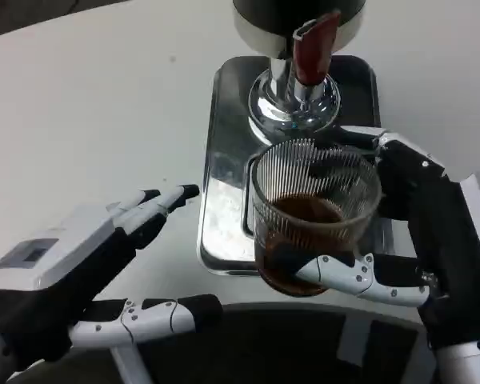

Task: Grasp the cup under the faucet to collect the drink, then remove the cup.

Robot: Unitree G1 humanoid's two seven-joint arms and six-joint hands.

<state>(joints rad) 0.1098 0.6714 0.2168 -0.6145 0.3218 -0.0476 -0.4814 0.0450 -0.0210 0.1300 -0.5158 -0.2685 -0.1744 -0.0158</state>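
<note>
White surface (104, 104) is taking up most of the view, w/ a tiny dark speck sitting on it near the top left. Steel drip tray (228, 160) is lying flat on it at centre, shiny, reflecting light, w/ a recessed panel in the middle. Dark strip is showing along the bottom edge, w/ white marks on it.

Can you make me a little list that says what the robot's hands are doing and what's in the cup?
cup: clear ribbed glass cup, partly full of dark brown drink
right hand: right hand grips the cup
left hand: left hand holds nothing, fingers apart, beside the tray
faucet: shiny metal faucet with red lever, behind the cup
tray: silver drip tray under the cup
</note>
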